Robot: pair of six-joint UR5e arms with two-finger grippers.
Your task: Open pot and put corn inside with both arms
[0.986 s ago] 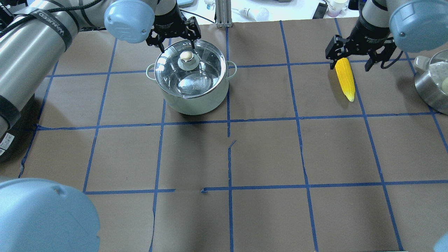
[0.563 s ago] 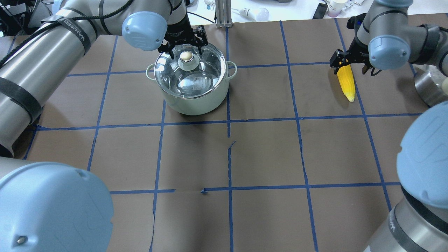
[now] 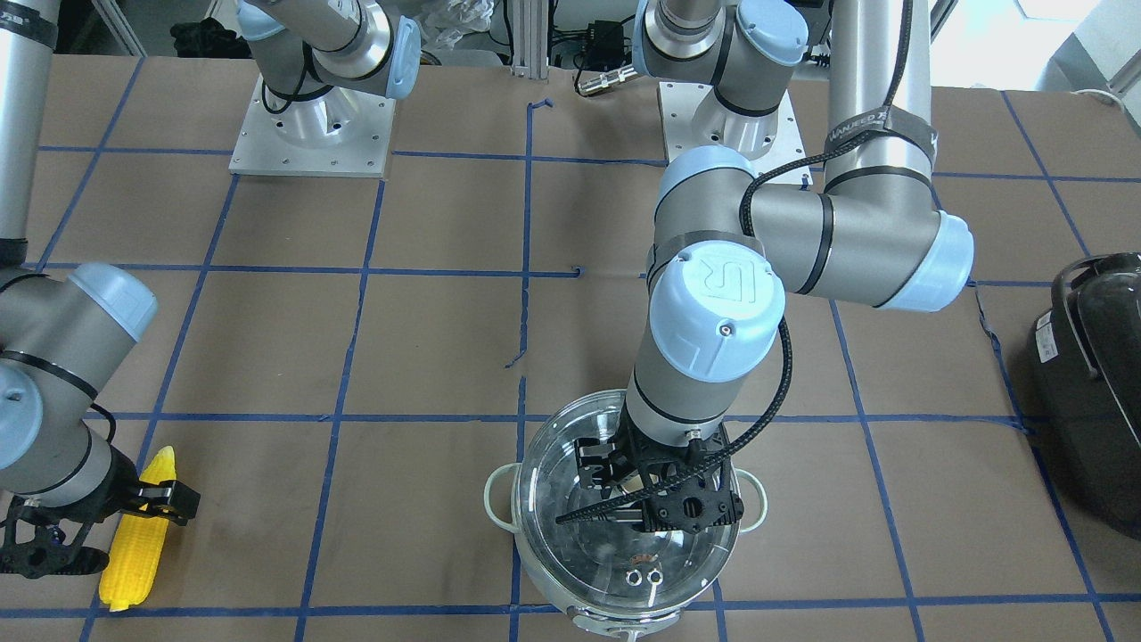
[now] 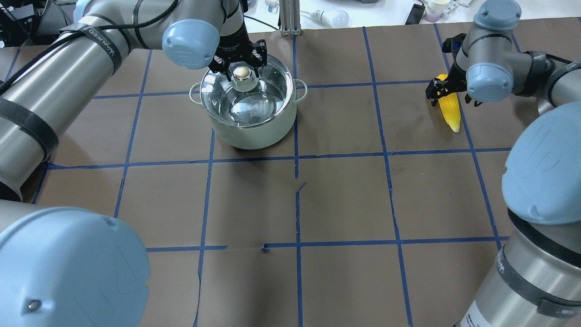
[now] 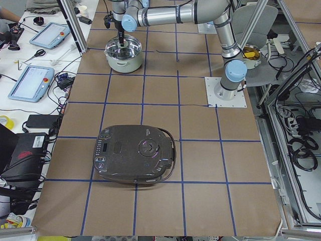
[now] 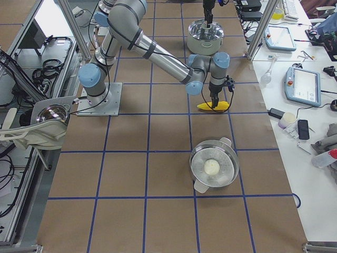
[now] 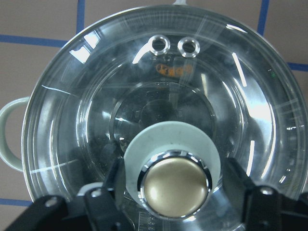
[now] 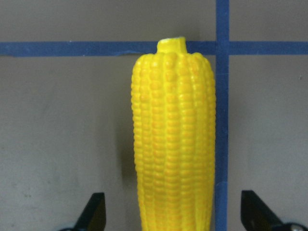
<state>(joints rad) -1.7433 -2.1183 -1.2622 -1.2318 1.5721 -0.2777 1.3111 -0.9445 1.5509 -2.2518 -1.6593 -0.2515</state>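
The pot point(image 4: 254, 131) stands at the back left of the table with its glass lid point(image 4: 261, 97) on. My left gripper point(image 4: 240, 67) is open, one finger on each side of the brass knob point(image 7: 175, 180), low over the lid. It also shows in the front view point(image 3: 637, 504). The yellow corn point(image 4: 449, 109) lies flat on the table at the back right. My right gripper point(image 4: 451, 93) is open and straddles the corn's middle, with fingers point(image 8: 94, 211) on either side and gaps to the cob.
A large black appliance point(image 5: 135, 160) lies on the table's left end. A steel bowl point(image 6: 213, 168) with a white item inside stands to the right of the corn. Blue tape lines grid the brown table top point(image 4: 345, 200).
Both grippers came down. The left moved down to the knob's sides. The right sank around the corn's middle. Pot and corn have not moved.
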